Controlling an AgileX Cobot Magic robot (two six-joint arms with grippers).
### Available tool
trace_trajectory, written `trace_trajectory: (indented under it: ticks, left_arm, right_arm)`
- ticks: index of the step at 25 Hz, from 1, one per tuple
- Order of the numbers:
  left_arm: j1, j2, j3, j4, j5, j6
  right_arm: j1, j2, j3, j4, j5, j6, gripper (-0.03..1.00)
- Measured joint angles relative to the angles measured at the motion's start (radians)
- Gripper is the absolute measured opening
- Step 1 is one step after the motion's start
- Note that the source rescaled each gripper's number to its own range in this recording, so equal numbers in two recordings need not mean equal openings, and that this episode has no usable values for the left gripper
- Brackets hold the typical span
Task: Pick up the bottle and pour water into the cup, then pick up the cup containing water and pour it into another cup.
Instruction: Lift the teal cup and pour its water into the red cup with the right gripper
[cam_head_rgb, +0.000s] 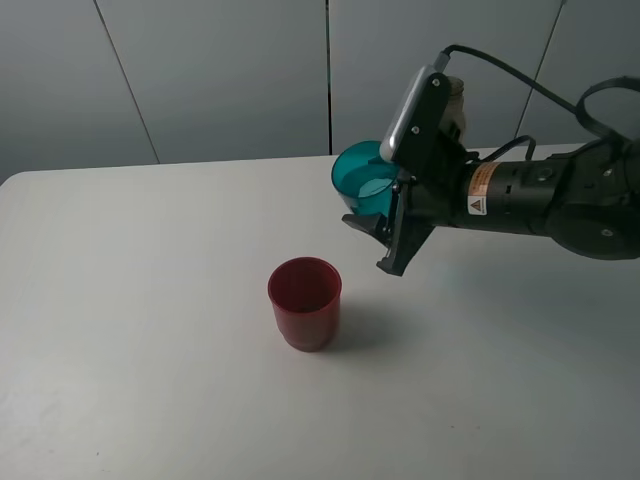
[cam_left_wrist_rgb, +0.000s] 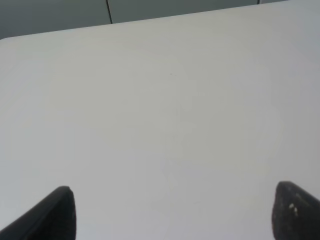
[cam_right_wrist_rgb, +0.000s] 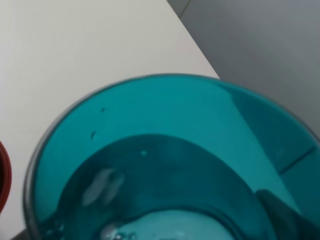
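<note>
While the right gripper (cam_head_rgb: 388, 225) pinches the small translucent teal-blue plastic tumbler (cam_head_rgb: 360, 182) by its side, the tumbler hangs tilted above the white table (cam_head_rgb: 150, 300). Its mouth leans toward the opaque red stepped plastic cup (cam_head_rgb: 305, 303), which stands upright nearby, not touching. Water (cam_right_wrist_rgb: 150, 190) pooled inside tumbler. Left gripper (cam_left_wrist_rgb: 172, 215) spread wide, nothing between its tips.

Through my left gripper (cam_left_wrist_rgb: 172, 217) camera I see two black fingertips (cam_left_wrist_rgb: 52, 217), spread wide apart, one at each side of the tool. Between and ahead of them lies the smooth white tabletop (cam_left_wrist_rgb: 165, 125). Past the table's far edge stands a grey panelled wall (cam_left_wrist_rgb: 50, 15) with one dark vertical seam (cam_left_wrist_rgb: 109, 11).
</note>
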Motion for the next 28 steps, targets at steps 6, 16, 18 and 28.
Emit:
trace_trajectory:
  ticks: [6,16,18,28]
  left_arm:
    - [0.000,0.000,0.000,0.000,0.000,0.000]
    - [0.000,0.000,0.000,0.000,0.000,0.000]
    - [0.000,0.000,0.000,0.000,0.000,0.000]
    - [0.000,0.000,0.000,0.000,0.000,0.000]
  right_arm:
    - [0.052,0.000,0.000,0.078,0.031,-0.162,0.10]
    - [0.088,0.000,0.000,0.172,0.034,-0.374,0.10]
    - [0.088,0.000,0.000,0.186,0.034,-0.414,0.10]
    - [0.115,0.000,0.000,0.234,0.034,-0.550,0.10]
